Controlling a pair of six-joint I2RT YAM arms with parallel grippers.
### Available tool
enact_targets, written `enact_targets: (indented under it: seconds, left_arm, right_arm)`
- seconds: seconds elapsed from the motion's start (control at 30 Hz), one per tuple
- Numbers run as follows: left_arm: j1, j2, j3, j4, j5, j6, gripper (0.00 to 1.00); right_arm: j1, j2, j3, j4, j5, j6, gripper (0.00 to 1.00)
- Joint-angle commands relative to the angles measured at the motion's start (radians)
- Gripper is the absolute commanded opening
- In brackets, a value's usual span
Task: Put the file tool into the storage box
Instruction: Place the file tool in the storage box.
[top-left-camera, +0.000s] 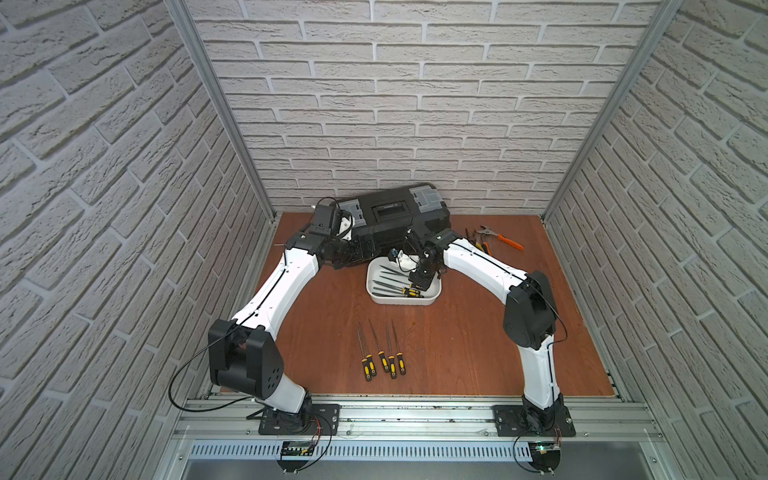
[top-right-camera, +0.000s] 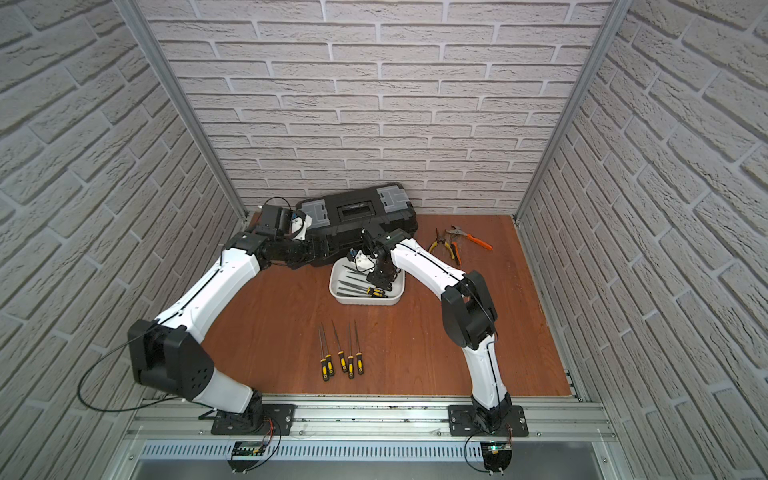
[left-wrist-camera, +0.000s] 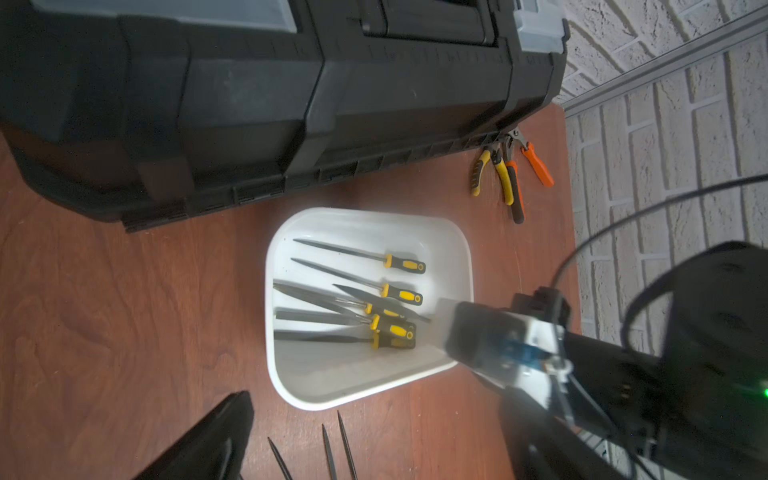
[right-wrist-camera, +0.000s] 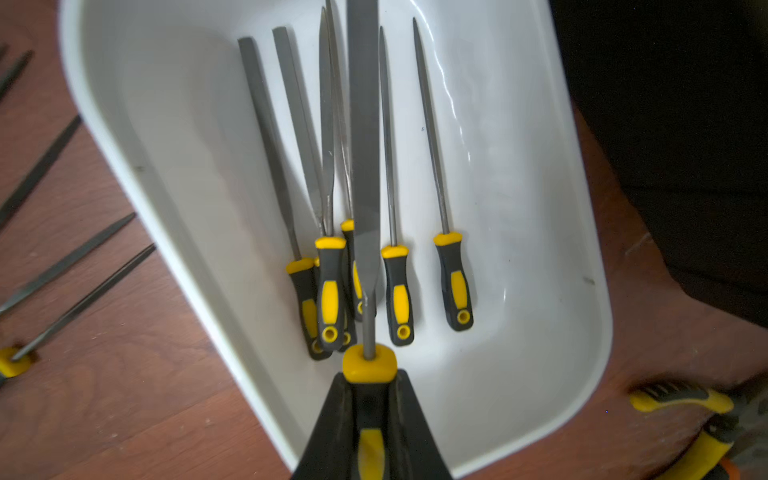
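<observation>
File tool (right-wrist-camera: 363, 166) clamped at handle by right jaws, held over storage box (right-wrist-camera: 519, 340), blade above other files, not yet released. Several files (right-wrist-camera: 399, 291) already lie inside; five loose files (top-left-camera: 382, 361) wait on surface (top-left-camera: 457, 353). Left jaws: open, empty. Bare floor free at both box sides. Toolbox (top-left-camera: 395, 212) just behind rim, pliers (top-left-camera: 510, 242) near.

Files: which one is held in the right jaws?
The broad flat-bladed file, clamped by its handle over the storage box; the others lie loose in the box or on the table.
</observation>
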Motion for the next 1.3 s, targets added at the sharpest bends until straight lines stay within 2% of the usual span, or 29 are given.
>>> enact_targets:
  seconds: [0.0, 0.23, 0.5, 0.63, 0.83, 0.93, 1.13, 1.27]
  left_arm:
    - [0.004, 0.036, 0.049, 0.003, -0.017, -0.036, 0.98]
    - [-0.026, 0.117, 0.108, -0.033, -0.032, -0.027, 0.98]
    - [-0.023, 0.136, 0.117, -0.054, -0.034, -0.028, 0.98]
    - [-0.011, 0.114, 0.102, -0.059, -0.034, -0.017, 0.98]
    - [0.028, 0.022, 0.018, -0.051, -0.026, 0.005, 0.98]
    - [0.042, -0.032, -0.029, -0.072, -0.031, 0.037, 0.98]
    - [0.038, -0.146, -0.107, -0.161, -0.066, 0.121, 0.98]
    - [0.033, -0.241, -0.204, -0.172, -0.061, 0.126, 0.98]
  right_arm:
    - [-0.013, 0.054, 0.054, 0.056, 0.005, -0.122, 0.02]
    - [-0.047, 0.140, 0.067, 0.145, 0.006, -0.176, 0.04]
    - [-0.061, 0.156, 0.071, 0.187, 0.062, -0.141, 0.33]
    - [-0.061, 0.131, 0.087, 0.163, 0.071, -0.098, 0.37]
    - [-0.061, 0.037, 0.079, 0.129, 0.060, 0.071, 0.36]
    - [-0.060, -0.050, 0.019, 0.160, 0.034, 0.189, 0.36]
    - [-0.054, -0.245, -0.139, 0.245, -0.027, 0.485, 0.35]
    - [-0.029, -0.373, -0.282, 0.318, 0.026, 0.725, 0.34]
